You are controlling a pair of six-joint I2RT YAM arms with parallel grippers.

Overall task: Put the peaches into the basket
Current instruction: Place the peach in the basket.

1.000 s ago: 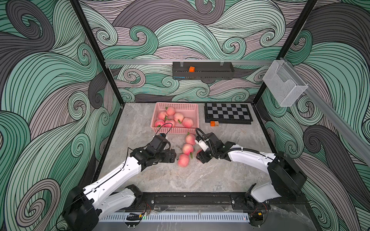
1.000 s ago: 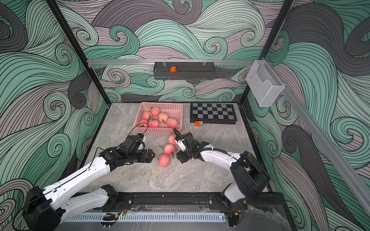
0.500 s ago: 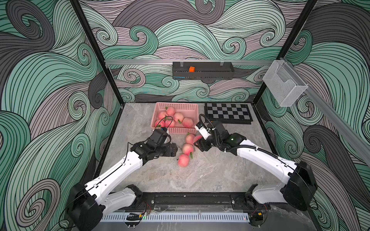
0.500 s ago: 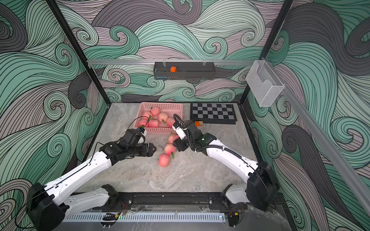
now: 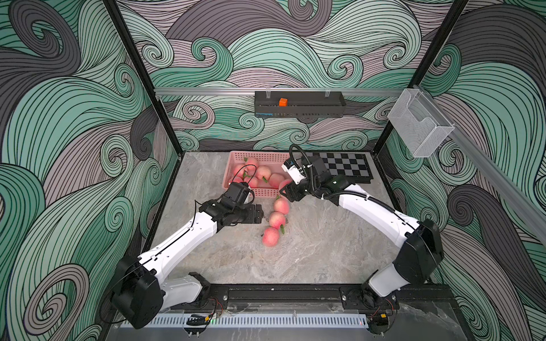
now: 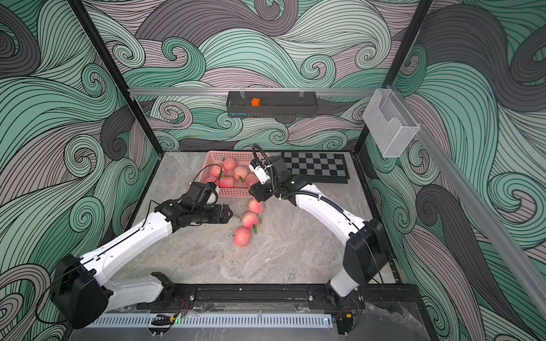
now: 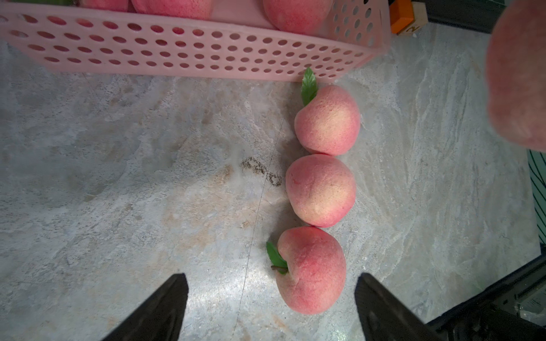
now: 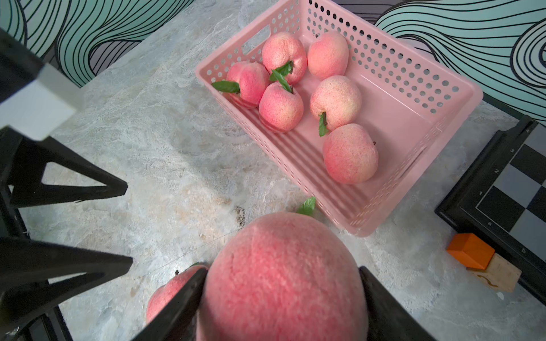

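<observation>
Upper centre in both top views: shallow pink basket (image 5: pixel 266 192) with perforated walls, upright on the tabletop (image 5: pixel 310 251). Holds six pink-to-cream peaches (image 8: pixel 335 100), several with green leaves. Just below its lower right corner, three more peaches (image 5: pixel 277 220) on the tabletop, touching in a diagonal row toward frame centre. One red-blushed peach (image 8: pixel 280 295) clamped in the right gripper (image 8: pixel 282 269), above the row's upper end.
</observation>
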